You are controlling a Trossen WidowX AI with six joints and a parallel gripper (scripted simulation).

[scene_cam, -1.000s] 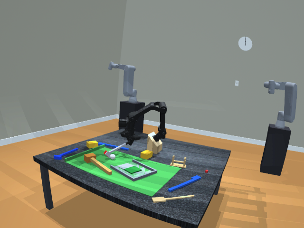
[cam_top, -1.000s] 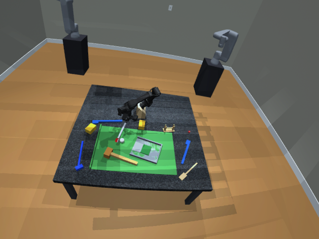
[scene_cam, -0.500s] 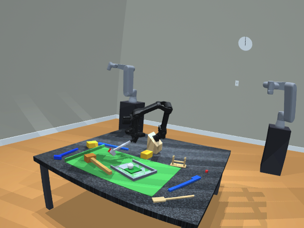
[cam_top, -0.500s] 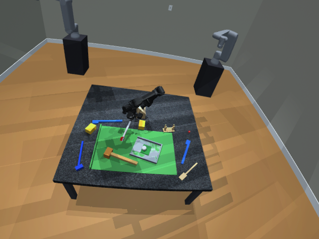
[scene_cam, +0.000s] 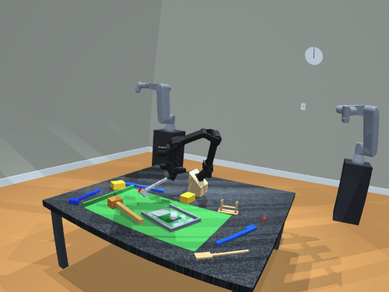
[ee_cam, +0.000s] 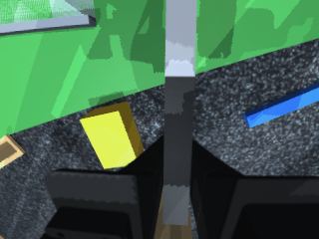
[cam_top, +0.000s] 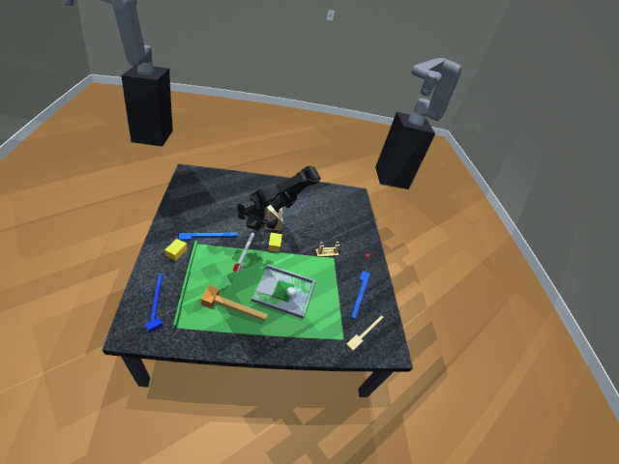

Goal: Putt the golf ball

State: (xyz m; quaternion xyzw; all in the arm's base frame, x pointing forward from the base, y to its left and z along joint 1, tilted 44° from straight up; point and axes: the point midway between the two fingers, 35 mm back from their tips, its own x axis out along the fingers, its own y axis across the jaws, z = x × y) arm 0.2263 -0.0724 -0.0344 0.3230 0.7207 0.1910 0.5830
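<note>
My gripper (cam_top: 257, 226) (scene_cam: 171, 177) (ee_cam: 174, 140) is shut on the grey shaft of the red putter (cam_top: 245, 250) (scene_cam: 155, 184) (ee_cam: 180, 35), behind the mat's back edge. The shaft slopes down and its red and grey head (cam_top: 236, 267) (scene_cam: 143, 191) is over the back left of the green mat (cam_top: 319, 324) (scene_cam: 194, 241); whether it touches the mat is unclear. The white golf ball (cam_top: 290, 290) (scene_cam: 173, 215) is on the dark green raised patch (cam_top: 280, 289) (scene_cam: 163, 217), near its right edge, inside the grey-walled ramp piece (cam_top: 278, 307) (scene_cam: 186, 224) (ee_cam: 50, 24).
An orange mallet (cam_top: 240, 306) (scene_cam: 129, 212) lies left of the ramp piece. A yellow block (cam_top: 275, 242) (scene_cam: 187, 198) (ee_cam: 112, 139) and a small wooden rack (cam_top: 327, 252) (scene_cam: 228, 212) stand behind the mat. Several blue tools and a second yellow block (cam_top: 175, 248) (scene_cam: 117, 185) lie around it.
</note>
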